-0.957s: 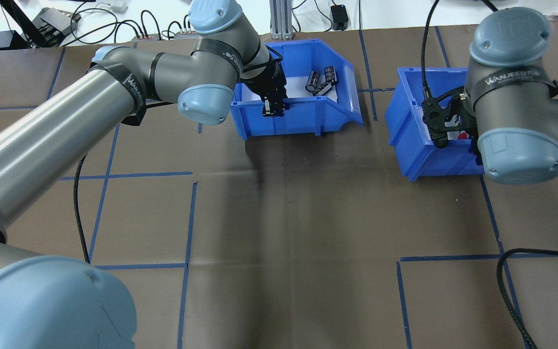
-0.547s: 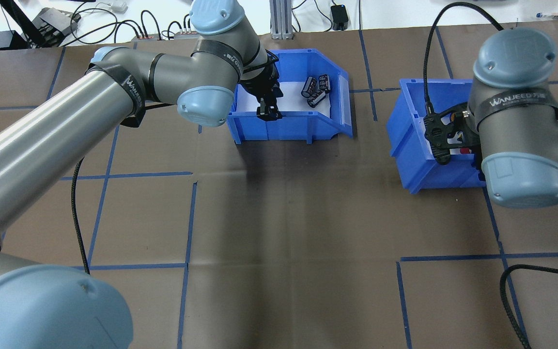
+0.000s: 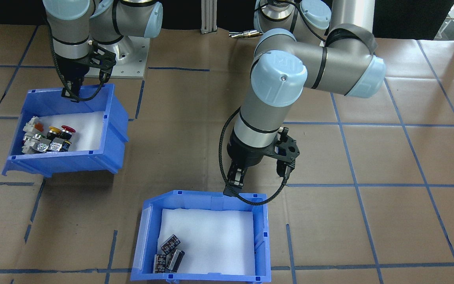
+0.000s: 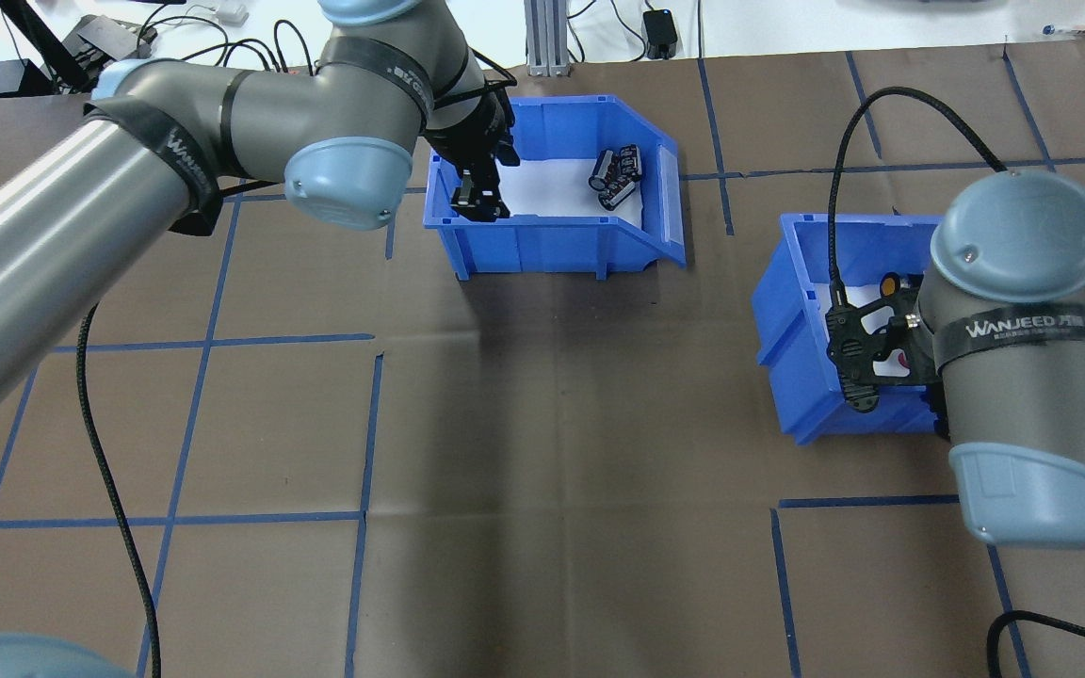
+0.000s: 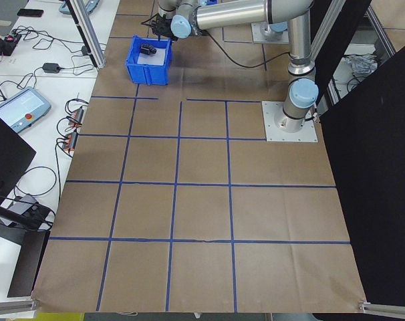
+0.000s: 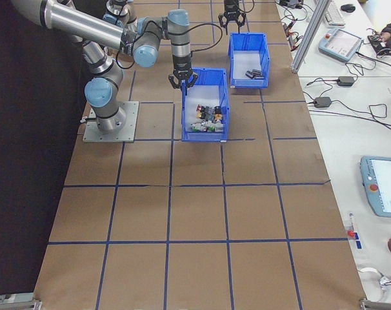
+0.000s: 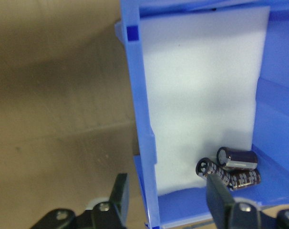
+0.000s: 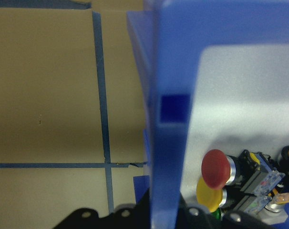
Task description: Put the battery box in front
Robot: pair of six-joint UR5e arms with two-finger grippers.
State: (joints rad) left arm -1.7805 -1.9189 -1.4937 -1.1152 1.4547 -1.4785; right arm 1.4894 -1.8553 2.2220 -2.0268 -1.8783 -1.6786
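Glossy blue plastic battery box (image 4: 552, 240), white foam liner, left end effector (image 4: 478, 200) parted above its wall, right end effector (image 3: 70, 94) clamping switch bin (image 3: 110, 118) wall

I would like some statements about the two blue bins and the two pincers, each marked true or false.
1. The blue plastic bin with white foam liner holds small dark cylindrical batteries. True.
2. The left pincer is shut on that bin's wall. False: its fingers are above the wall, open, with gaps showing.
3. The blue bin with coloured push-button switches lies nearer the robot's base than the battery bin. True.
4. The right pincer hangs over bare table. False: it is at the switch bin's back wall.
5. The batteries are spread over the whole liner. False: they cluster in one corner.
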